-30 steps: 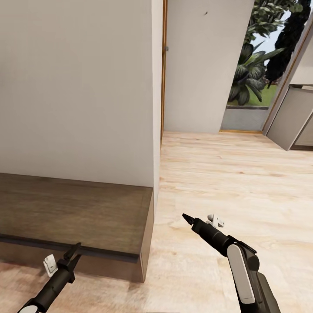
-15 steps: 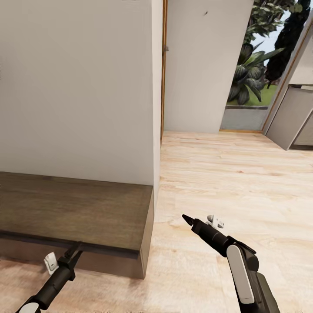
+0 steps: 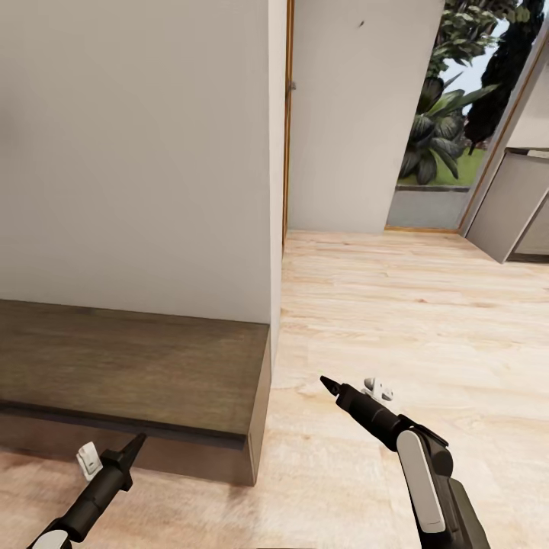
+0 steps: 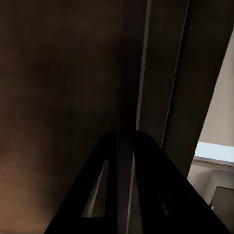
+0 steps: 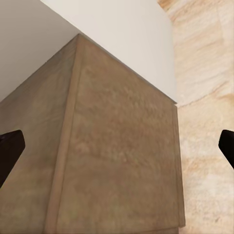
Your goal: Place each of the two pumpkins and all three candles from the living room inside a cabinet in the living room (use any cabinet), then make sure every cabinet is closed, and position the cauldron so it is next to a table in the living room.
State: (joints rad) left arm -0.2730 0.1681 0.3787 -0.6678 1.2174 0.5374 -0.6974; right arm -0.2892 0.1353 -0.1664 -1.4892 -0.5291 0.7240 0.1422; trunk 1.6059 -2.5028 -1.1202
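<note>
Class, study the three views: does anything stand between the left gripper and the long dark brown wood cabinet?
Nothing visible does. The left gripper, fingers together, is closed on the long dark brown wood-grain cabinet front edge, with no open space between them.

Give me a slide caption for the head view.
Both grippers, left and right, are near the brown cabinet's end.
</note>
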